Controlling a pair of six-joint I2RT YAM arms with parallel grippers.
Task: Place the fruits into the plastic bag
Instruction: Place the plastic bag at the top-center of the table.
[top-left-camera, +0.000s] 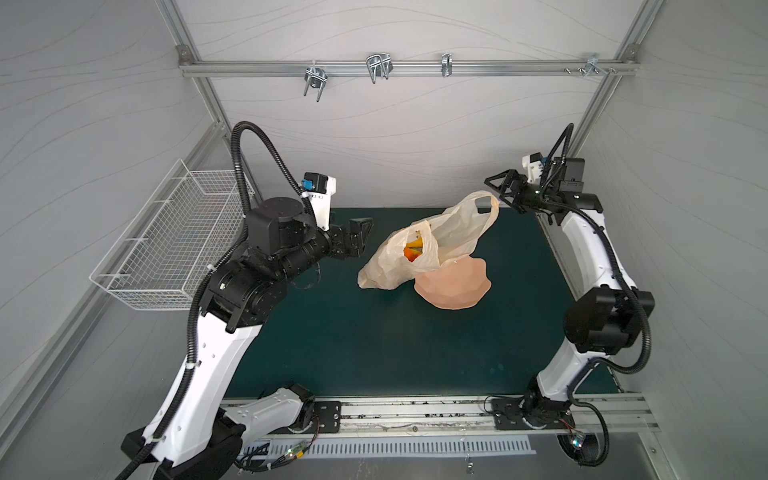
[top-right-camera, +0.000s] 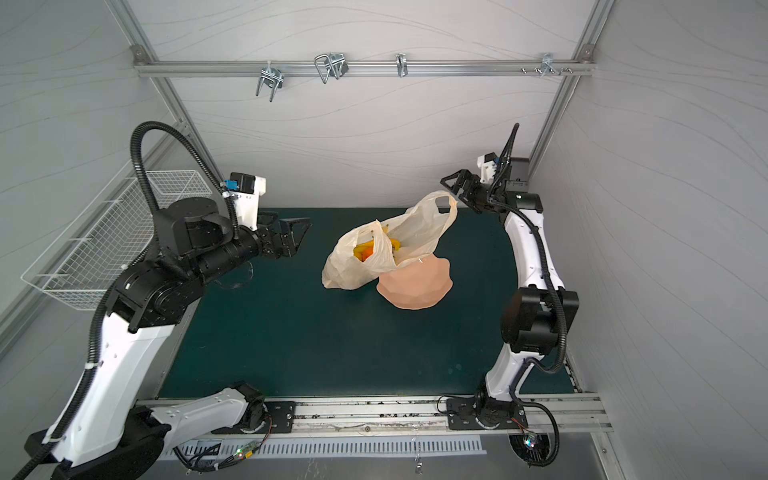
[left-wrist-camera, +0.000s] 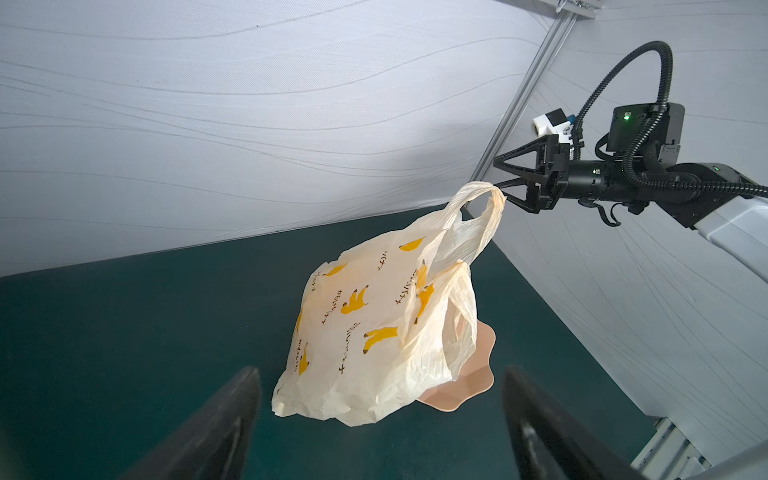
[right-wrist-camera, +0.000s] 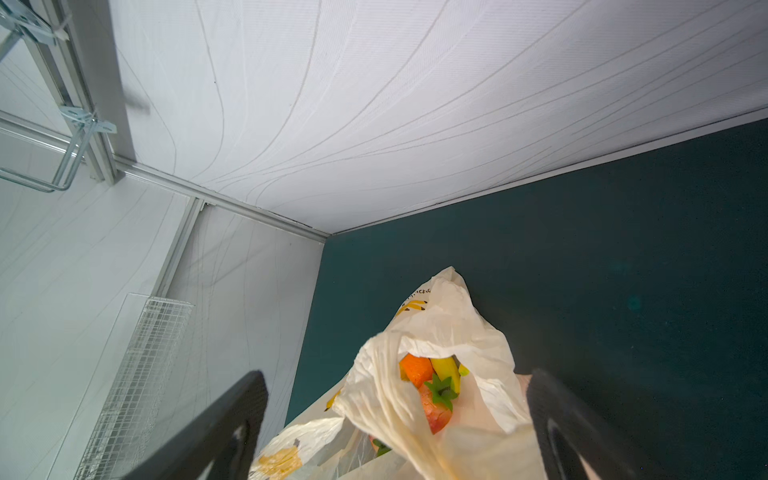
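The green mat (top-left-camera: 374, 353) is covering the whole floor of your workspace, and the white wire basket (top-left-camera: 166, 249) is hanging on the left wall beside it.

The plastic bag (top-left-camera: 384, 270) is sitting on the mat toward the far side, a little right of centre, and it is showing in both top views (top-right-camera: 349, 274). Its bottom is resting on the mat at the left. Its right side is leaning over the pink dish (top-left-camera: 457, 291), which is lying just near and right of it, partly underneath. The bag's mouth is gaping upward.

One handle (left-wrist-camera: 493, 220) is standing up toward the far right, its top meeting the tip of one finger of your right gripper (left-wrist-camera: 498, 178). That claw is standing wide and is not clamping the handle.

Your left gripper (top-left-camera: 353, 220) is hovering left of the bag, apart from it and pointing at it. Its claw is also spread wide, with nothing between the fingers.

The fruits (right-wrist-camera: 432, 382) are lying inside the bag. Through the right wrist camera you are seeing an orange piece (right-wrist-camera: 415, 369), a yellow banana (right-wrist-camera: 446, 368) and a red strawberry (right-wrist-camera: 434, 413) with a green top.
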